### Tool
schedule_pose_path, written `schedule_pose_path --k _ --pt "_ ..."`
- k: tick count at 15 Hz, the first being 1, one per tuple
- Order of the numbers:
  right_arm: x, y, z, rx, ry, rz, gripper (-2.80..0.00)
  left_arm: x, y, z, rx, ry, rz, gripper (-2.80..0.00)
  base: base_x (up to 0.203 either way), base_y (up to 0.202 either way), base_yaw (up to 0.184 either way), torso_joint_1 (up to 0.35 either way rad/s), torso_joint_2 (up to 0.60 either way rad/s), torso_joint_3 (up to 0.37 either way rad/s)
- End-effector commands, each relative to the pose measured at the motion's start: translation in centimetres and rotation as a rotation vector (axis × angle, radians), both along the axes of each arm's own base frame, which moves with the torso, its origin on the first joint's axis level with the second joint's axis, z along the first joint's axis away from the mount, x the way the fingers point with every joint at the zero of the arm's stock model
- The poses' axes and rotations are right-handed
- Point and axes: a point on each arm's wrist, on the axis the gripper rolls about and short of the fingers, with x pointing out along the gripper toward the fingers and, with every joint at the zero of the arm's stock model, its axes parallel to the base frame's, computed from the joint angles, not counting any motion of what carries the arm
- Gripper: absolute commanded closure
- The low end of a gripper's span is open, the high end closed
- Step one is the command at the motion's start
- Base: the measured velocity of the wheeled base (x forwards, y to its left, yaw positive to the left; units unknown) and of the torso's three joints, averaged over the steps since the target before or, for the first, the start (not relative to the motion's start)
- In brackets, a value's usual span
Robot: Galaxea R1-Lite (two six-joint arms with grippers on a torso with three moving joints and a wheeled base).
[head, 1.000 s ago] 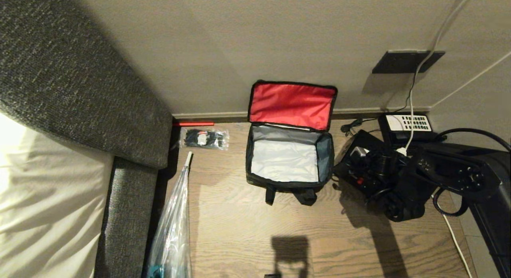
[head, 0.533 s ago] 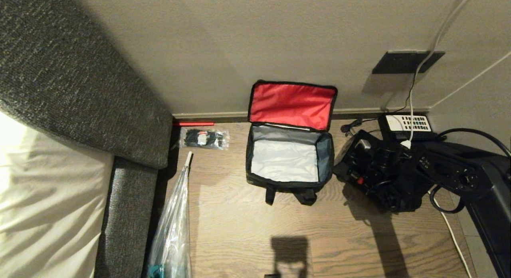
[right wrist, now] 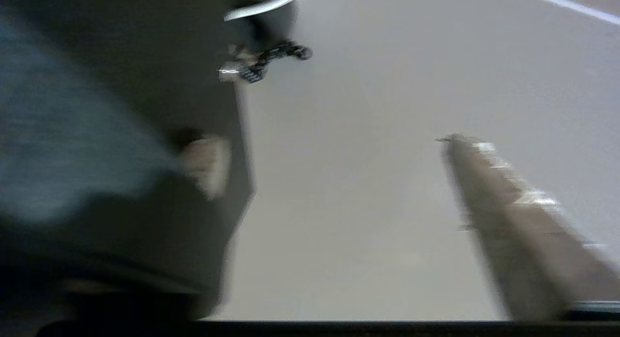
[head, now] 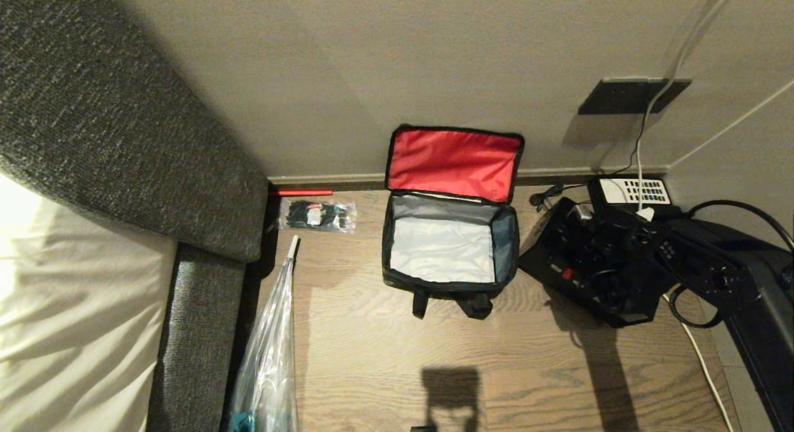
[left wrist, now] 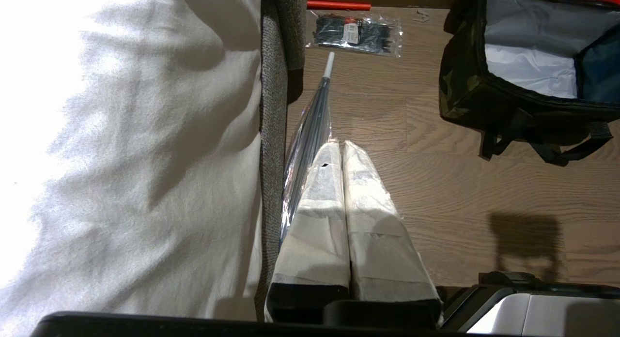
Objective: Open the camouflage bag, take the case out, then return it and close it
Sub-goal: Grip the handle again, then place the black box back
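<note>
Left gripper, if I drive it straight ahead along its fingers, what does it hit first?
Most likely the wooden floor just beyond the shut left gripper, close beside the clear umbrella; the packet of cable ties lies farther along. Depth is unclear.

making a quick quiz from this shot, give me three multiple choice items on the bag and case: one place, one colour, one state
1. Where is the case?
A. inside the bag
B. on the floor on the robot's right of the bag
C. on the bed

2. What colour is the lining of the lid of the camouflage bag?
A. red
B. yellow
C. white

3. What state is the camouflage bag in?
A. zipped shut
B. open and empty
C. open with the case inside

Answers
1. B: the case sits on the wood floor, beside the bag, under the right gripper.
2. A: the raised lid leaning on the wall shows red.
3. B: only bare silver-grey lining shows inside.
</note>
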Motion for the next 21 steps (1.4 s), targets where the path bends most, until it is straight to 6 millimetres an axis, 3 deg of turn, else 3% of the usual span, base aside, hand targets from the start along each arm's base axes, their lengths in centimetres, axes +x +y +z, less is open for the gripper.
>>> schedule_pose_path --k 1,6,15,21 --pt "0.1 0.0 0.1 -0.003 -0.016 -0.006 0.00 0.0 0.0 0.0 -0.001 -0.003 0.000 0.00 0.000 0.000 0.000 0.000 0.00 0.000" --pt "-0.9 0.2 1.1 0.000 -0.012 -0.002 0.00 0.0 0.0 0.0 0.000 -0.003 0.000 0.00 0.000 0.000 0.000 0.000 0.00 0.000" --pt "-4.6 0.5 6.9 0.003 -0.060 0.008 0.00 0.0 0.0 0.0 0.000 -0.004 0.000 0.00 0.000 0.000 0.000 0.000 0.00 0.000" --pt "-9.9 1.5 16.9 -0.057 -0.182 0.129 0.00 0.0 0.0 0.0 0.000 -0.002 0.000 0.00 0.000 0.000 0.000 0.000 0.00 0.000"
